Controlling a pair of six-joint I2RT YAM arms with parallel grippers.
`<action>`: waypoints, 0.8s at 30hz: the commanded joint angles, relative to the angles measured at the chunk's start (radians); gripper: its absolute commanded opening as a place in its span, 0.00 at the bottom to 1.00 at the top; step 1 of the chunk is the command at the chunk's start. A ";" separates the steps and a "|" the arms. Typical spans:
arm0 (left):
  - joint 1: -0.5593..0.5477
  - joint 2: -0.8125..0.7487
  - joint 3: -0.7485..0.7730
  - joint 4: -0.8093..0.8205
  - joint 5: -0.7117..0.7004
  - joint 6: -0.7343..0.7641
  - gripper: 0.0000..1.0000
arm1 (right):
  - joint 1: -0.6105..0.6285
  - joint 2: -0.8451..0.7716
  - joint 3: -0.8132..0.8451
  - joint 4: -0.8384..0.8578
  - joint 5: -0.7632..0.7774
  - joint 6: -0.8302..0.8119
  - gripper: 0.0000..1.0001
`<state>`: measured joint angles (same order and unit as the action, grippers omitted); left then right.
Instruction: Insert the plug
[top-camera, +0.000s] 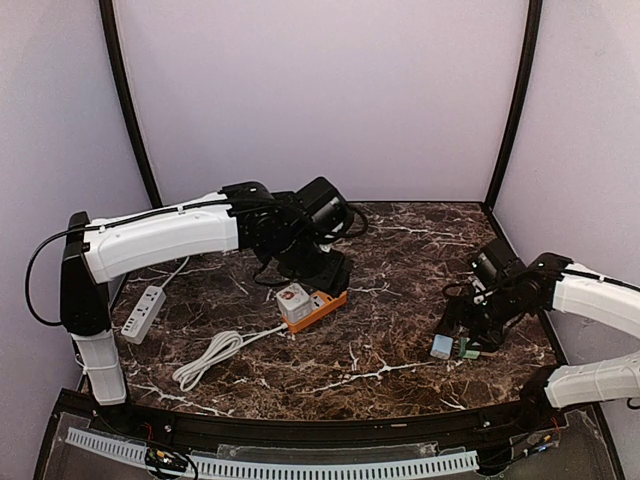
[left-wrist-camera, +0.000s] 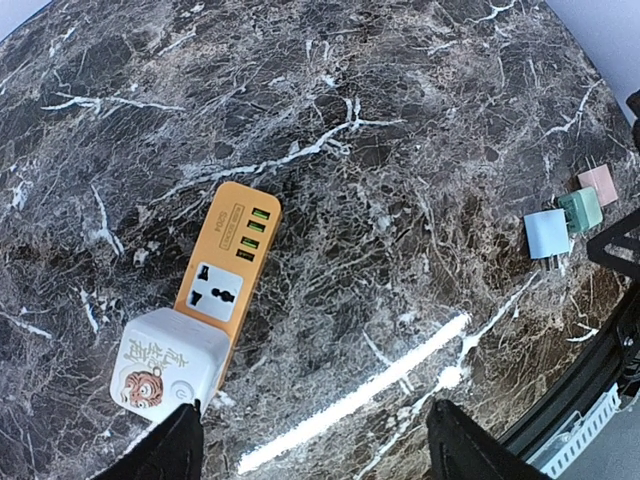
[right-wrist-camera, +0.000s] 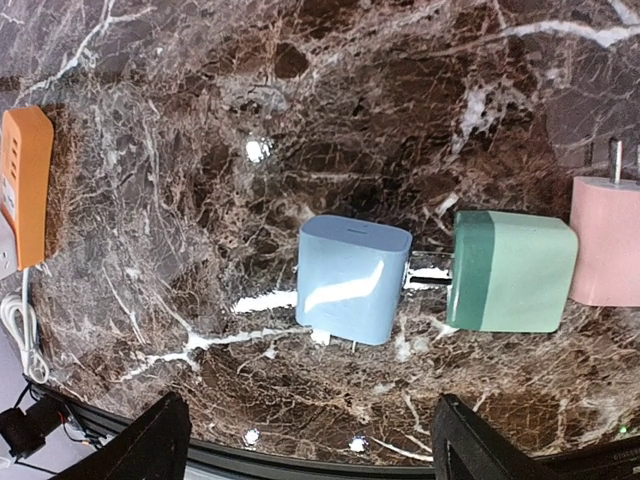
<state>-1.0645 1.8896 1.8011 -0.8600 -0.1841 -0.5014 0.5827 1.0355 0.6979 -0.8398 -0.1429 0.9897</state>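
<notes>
1. Two robot arms reached over a dark marble table veined in white, seen from above.
2. The left tool hung over the middle of the table. Its fingers were spread wide and held nothing.
3. Below it an orange power strip lay flat, its upper face showing one universal socket and a row of green USB ports.
4. A white cube adapter with a cartoon monkey on its side sat on the end of the strip, at 7 o'clock from the socket in the left wrist view.
5. A white cable lay in loose loops at 8 o'clock from the strip in the top view.
6. A white power strip lay near the table's 9 o'clock edge.
7. The right tool hovered at about 4 o'clock from the table's centre. Its fingers were wide apart and empty.
8. Three plugs lay loose on the table under it, in a row, well apart from the orange strip.
9. In the right wrist view the blue plug lay near the middle and the green plug lay near it at 3 o'clock.
10. The pink plug lay just beside the green one, again at 3 o'clock, its prongs pointing to 12 o'clock.
</notes>
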 joint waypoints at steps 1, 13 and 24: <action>-0.015 -0.009 -0.004 0.007 0.000 -0.030 0.77 | 0.049 0.059 -0.024 0.068 0.004 0.065 0.82; -0.044 -0.014 -0.023 0.009 -0.010 -0.056 0.74 | 0.087 0.153 -0.050 0.138 0.066 0.086 0.68; -0.047 -0.018 -0.025 0.026 -0.011 -0.035 0.73 | 0.087 0.263 -0.059 0.206 0.097 0.053 0.59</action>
<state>-1.1046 1.8896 1.7905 -0.8387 -0.1879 -0.5453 0.6598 1.2625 0.6521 -0.6823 -0.0669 1.0546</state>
